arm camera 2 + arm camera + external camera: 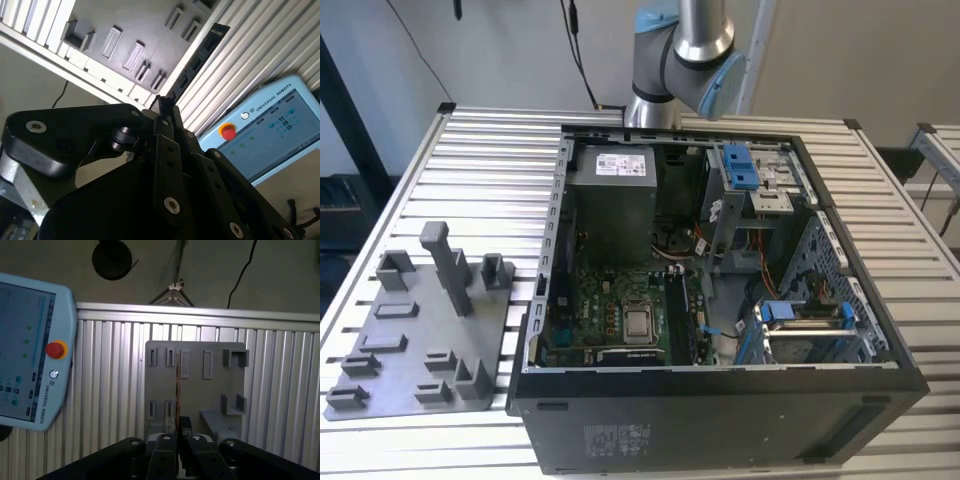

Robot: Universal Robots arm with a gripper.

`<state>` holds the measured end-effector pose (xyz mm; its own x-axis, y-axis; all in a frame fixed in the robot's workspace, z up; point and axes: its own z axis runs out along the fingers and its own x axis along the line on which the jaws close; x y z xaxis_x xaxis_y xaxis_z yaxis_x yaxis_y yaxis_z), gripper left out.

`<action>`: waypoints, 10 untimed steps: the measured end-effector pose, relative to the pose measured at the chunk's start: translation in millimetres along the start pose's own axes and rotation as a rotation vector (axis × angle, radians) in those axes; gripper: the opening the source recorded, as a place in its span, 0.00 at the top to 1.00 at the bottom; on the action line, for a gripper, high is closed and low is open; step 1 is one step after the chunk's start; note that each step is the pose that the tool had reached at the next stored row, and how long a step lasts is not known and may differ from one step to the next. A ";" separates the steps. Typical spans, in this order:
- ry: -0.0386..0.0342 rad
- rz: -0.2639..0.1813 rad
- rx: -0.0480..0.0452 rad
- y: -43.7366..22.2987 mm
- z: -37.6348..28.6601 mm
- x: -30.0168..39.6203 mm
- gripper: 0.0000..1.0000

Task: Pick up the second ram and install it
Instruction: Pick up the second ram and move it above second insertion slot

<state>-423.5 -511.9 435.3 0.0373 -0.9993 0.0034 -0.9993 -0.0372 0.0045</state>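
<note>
Ram (pixel 200 55) is pinched at one end by the fingers (pixel 166 150), which are closed narrow on it, so it sticks out straight beyond the tips. It hangs above the tray (pixel 200 390) and, as far as I can judge, does not touch the grey blocks. This end grip, I think, leaves its long edges free for a slot. Beside the tray are the bare surface (pixel 490 170) and then the open case (pixel 720 420), its top side uncovered and its walls standing as edges to pass.
</note>
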 end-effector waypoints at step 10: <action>0.0001 0.000 0.0000 0.1 -14.3 0.1 0.86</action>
<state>-423.5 -512.0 449.5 0.0373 -0.9993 0.0034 -0.9993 -0.0373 0.0046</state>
